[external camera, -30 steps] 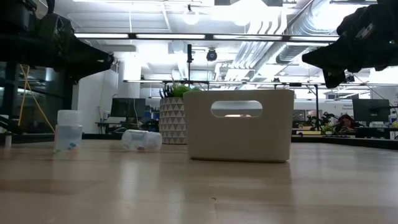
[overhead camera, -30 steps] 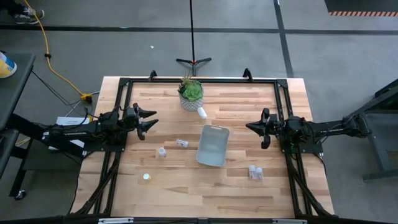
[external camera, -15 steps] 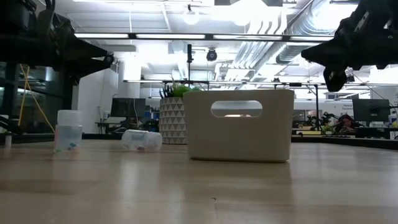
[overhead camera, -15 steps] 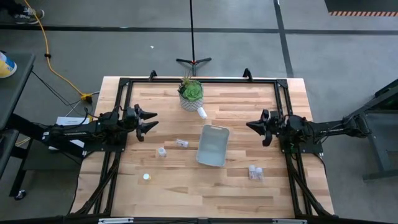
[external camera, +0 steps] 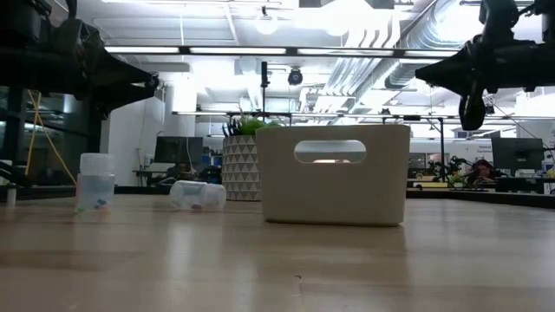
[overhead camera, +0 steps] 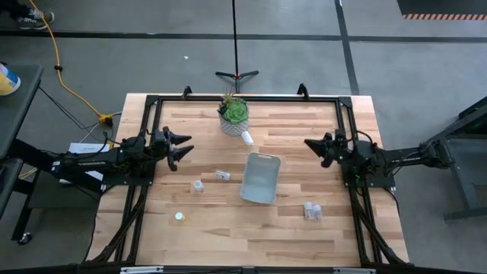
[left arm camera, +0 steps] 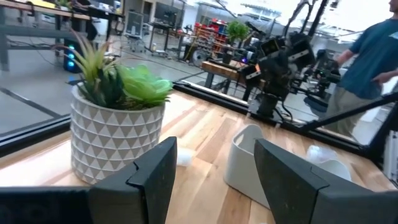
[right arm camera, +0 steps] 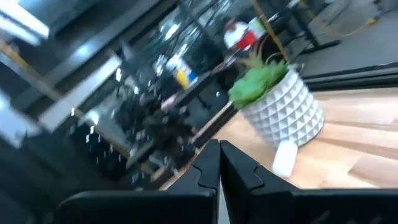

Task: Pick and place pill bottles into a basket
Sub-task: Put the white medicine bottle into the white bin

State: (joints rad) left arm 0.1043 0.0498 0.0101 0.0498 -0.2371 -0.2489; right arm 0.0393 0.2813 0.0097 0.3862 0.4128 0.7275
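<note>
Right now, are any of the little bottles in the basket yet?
None show inside the basket. Neither claw holds anything: the left claw is open, the right claw shut. Bottles on the table include an upright one, one lying down and a pair.

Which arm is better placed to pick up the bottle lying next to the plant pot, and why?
Probably the left. The left gripper is open and faces the bottle by the plant pot. The right gripper looks about as near, but its fingers are shut.
</note>
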